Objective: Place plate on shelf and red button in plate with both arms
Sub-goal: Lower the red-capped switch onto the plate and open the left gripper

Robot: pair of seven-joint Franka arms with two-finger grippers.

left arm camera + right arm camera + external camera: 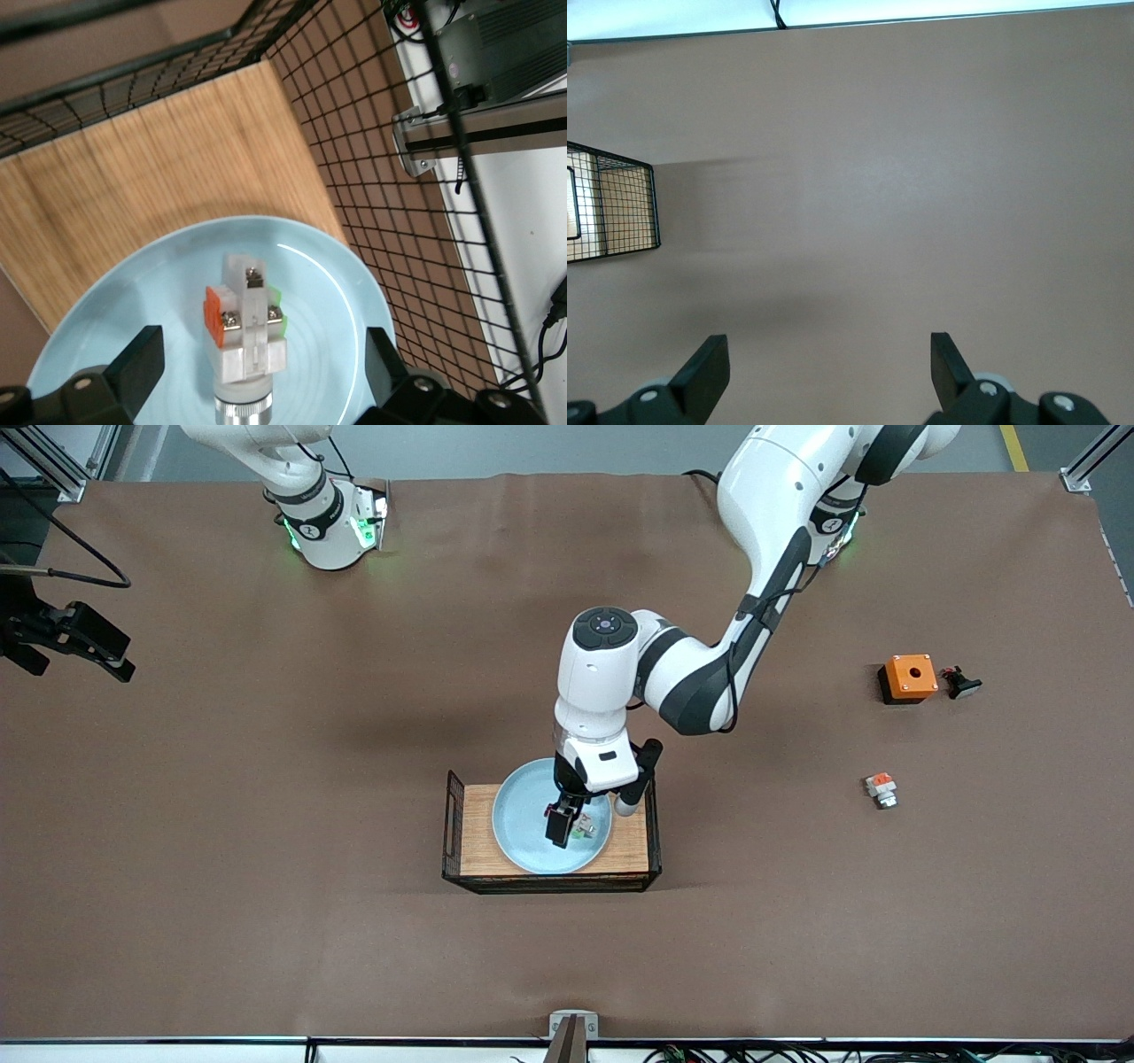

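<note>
**Button on the plate, both end effectors spread wide**

We see the left end effector (567, 825) low over the plate (523, 815), its fingers (137, 361) spread wide with nothing gripped. Between those fingers, and clear of both, the red button (245, 323) rests on the plate; from the left wrist we make out its whitish body with an orange piece on one side and a green bit on the other, and its silvery collar at the end nearest the wrist. We cannot see the red cap itself.

The plate sits in the tray (469, 828), a wooden floor with black wire mesh walls, directly under the left end effector.

The right end effector (75, 642) waits over bare table (266, 921) at the right arm's end, well away from the tray. Its fingers (704, 367) also stand wide and hold nothing.

Toward the left arm's end of the table, well apart from the left end effector, lie three loose parts: an orange box (908, 677) with a round hole, a small black part (961, 683) just beside it, and a white block (881, 789) with an orange top, nearer to the front camera than the box.
</note>
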